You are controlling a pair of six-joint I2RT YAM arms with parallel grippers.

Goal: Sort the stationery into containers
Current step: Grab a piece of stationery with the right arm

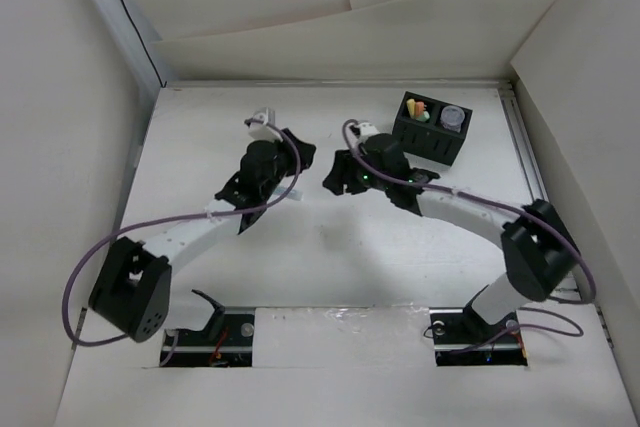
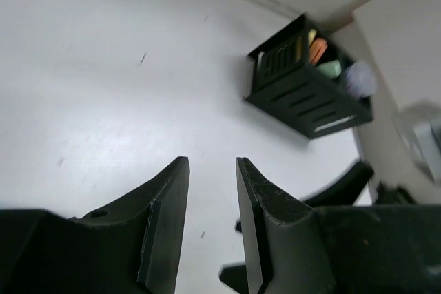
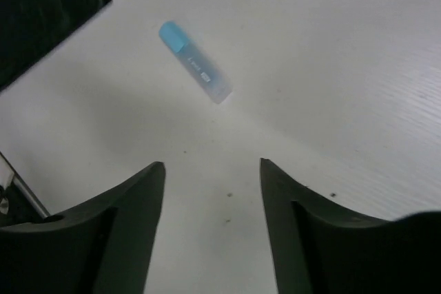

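A light blue marker (image 3: 195, 71) lies flat on the white table, ahead of my right gripper (image 3: 211, 163) and apart from it. That gripper is open, with only bare table between its fingers. I can make the marker out in the top view. The black two-compartment box (image 1: 432, 137) stands at the back right. One compartment holds yellow (image 2: 311, 36), orange (image 2: 318, 51) and mint green (image 2: 331, 69) markers; the other holds a pale roll (image 2: 360, 79). My left gripper (image 2: 211, 162) hangs over the table left of the box, its jaws a narrow gap apart and holding nothing.
Both grippers face each other closely at mid-table: left gripper (image 1: 296, 157), right gripper (image 1: 335, 175). The left gripper's dark body (image 3: 41, 12) shows at the right wrist view's upper left. White walls enclose the table (image 1: 330, 247) on three sides. Purple cables trail along both arms.
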